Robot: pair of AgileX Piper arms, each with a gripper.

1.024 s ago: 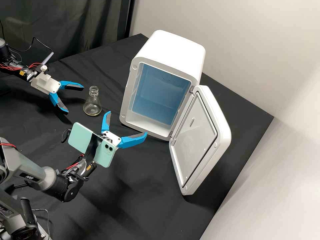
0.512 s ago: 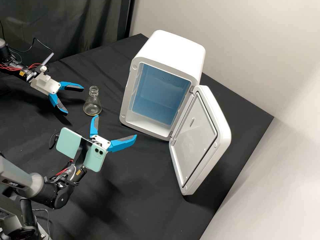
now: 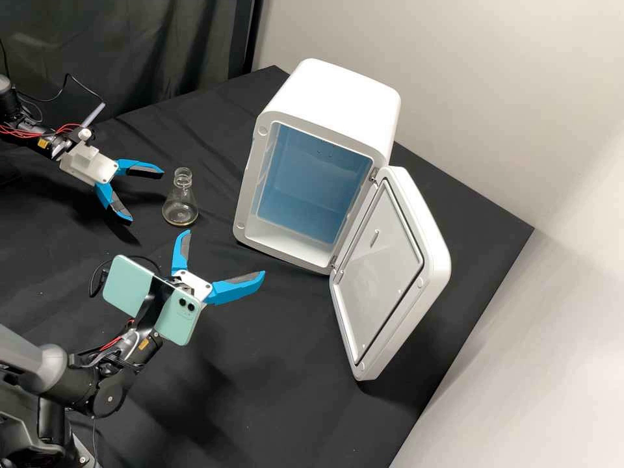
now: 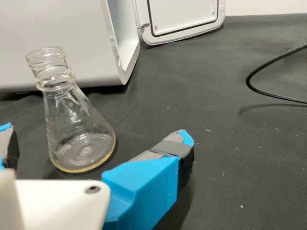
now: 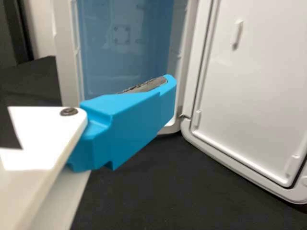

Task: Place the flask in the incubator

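Note:
A clear, empty glass flask (image 3: 180, 203) stands upright on the black bench, left of the white incubator (image 3: 331, 97). The incubator's door (image 3: 390, 273) hangs wide open to the right and its blue inside holds nothing. My left gripper (image 3: 145, 194) is open just left of the flask, not touching it. In the left wrist view the flask (image 4: 72, 120) stands just ahead of my open gripper (image 4: 96, 143). My right gripper (image 3: 224, 255) is open in front of the incubator, below the flask, holding nothing. One of its blue fingers (image 5: 124, 120) points at the incubator's opening (image 5: 124, 48).
A mint-green phone (image 3: 153, 299) is clamped on the right arm's wrist. A black cable (image 4: 273, 91) hangs from the right arm above the bench cloth. The open door takes up the room right of the incubator. The bench edge (image 3: 455, 364) runs diagonally at the right, and a dark curtain hangs behind.
My right gripper has drawn back to the lower left, away from the incubator, still open. The left gripper and the flask have stayed put.

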